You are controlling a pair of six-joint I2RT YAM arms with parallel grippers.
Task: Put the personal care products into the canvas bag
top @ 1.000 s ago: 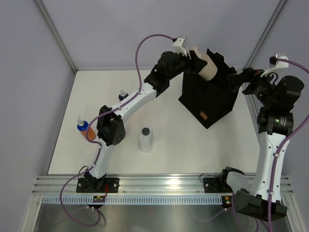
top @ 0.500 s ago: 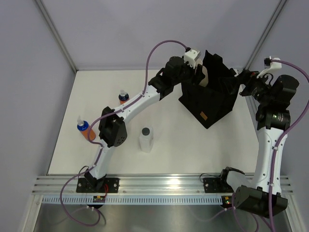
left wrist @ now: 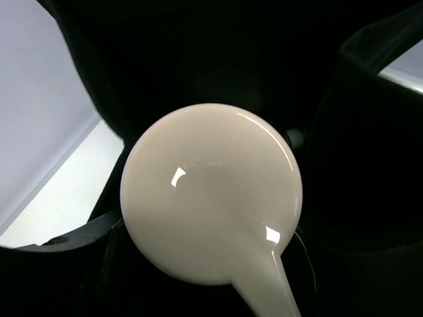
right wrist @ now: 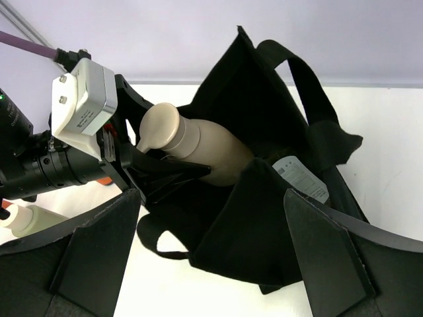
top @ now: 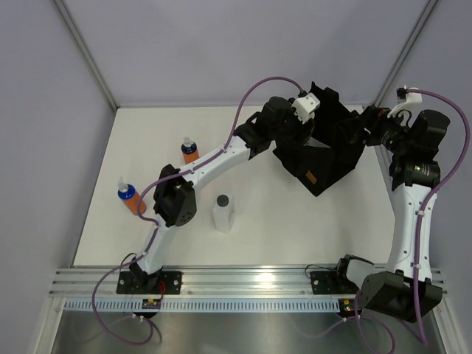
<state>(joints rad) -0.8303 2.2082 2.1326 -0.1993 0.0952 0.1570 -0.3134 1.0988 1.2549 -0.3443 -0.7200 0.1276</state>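
Observation:
The black canvas bag [top: 324, 151] stands open at the back right, its brown label [top: 311, 177] on the near side. My left gripper [top: 301, 125] is shut on the beige bottle [right wrist: 198, 148] and holds it tilted in the bag's mouth, with a black finger [right wrist: 165, 173] alongside it. The beige bottle fills the left wrist view [left wrist: 211, 191], with the dark bag interior around it. My right gripper [top: 359, 127] is open at the bag's right rim, its jaws spread wide around the fabric edge [right wrist: 264, 218]. The amber bottle is out of view.
Two orange bottles with blue caps stand at the left, one [top: 190, 150] further back than the other [top: 129, 198]. A white bottle with a black cap [top: 223, 212] stands in the middle. A white tag [right wrist: 301, 177] lies inside the bag. Walls close in behind.
My left gripper has moved down, carrying the beige bottle from above the bag's rim into its mouth. My right gripper has shifted slightly toward the bag.

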